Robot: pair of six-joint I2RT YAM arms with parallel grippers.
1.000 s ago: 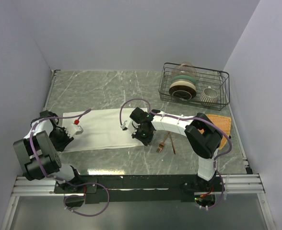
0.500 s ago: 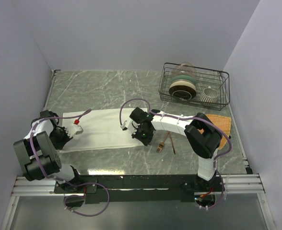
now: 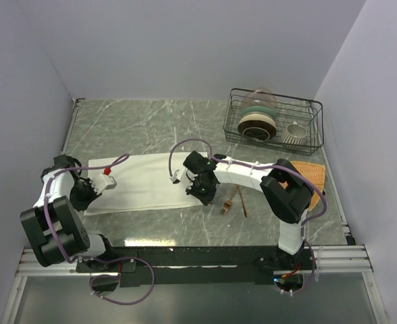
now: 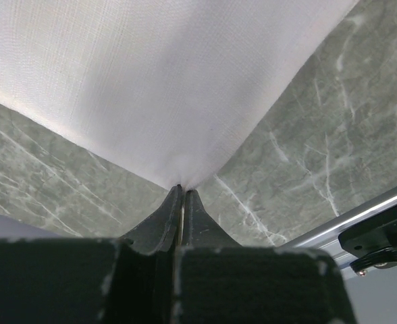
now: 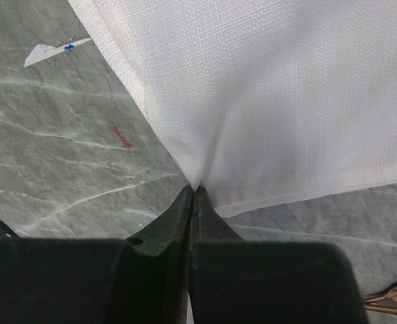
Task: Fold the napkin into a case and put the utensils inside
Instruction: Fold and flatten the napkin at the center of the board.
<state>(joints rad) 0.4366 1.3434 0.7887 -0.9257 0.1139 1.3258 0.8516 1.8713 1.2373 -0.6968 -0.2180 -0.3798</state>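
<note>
The cream-white napkin [image 3: 144, 181] lies as a wide folded strip on the marble table. My left gripper [image 4: 181, 189] is shut on the napkin's near left corner [image 4: 178, 121]. My right gripper [image 5: 193, 190] is shut on the near right corner of the cloth [image 5: 266, 101]. From above, the left gripper [image 3: 90, 196] sits at the strip's left end and the right gripper [image 3: 202, 191] at its right end. The copper fork [image 3: 229, 201] and spoon [image 3: 242, 202] lie crossed on the table just right of the right gripper. A fork tip [image 5: 391, 297] shows at the edge of the right wrist view.
A black wire rack [image 3: 274, 121] with bowls and a cup stands at the back right. An orange woven mat [image 3: 314, 174] lies by the right wall, partly under the right arm. Grey walls close in both sides; a metal rail [image 4: 360, 219] runs along the near edge.
My left gripper has closed on the napkin's near left corner; a second ago its jaws stood apart. The right gripper has stayed shut on its corner, and the cloth has not visibly shifted.
</note>
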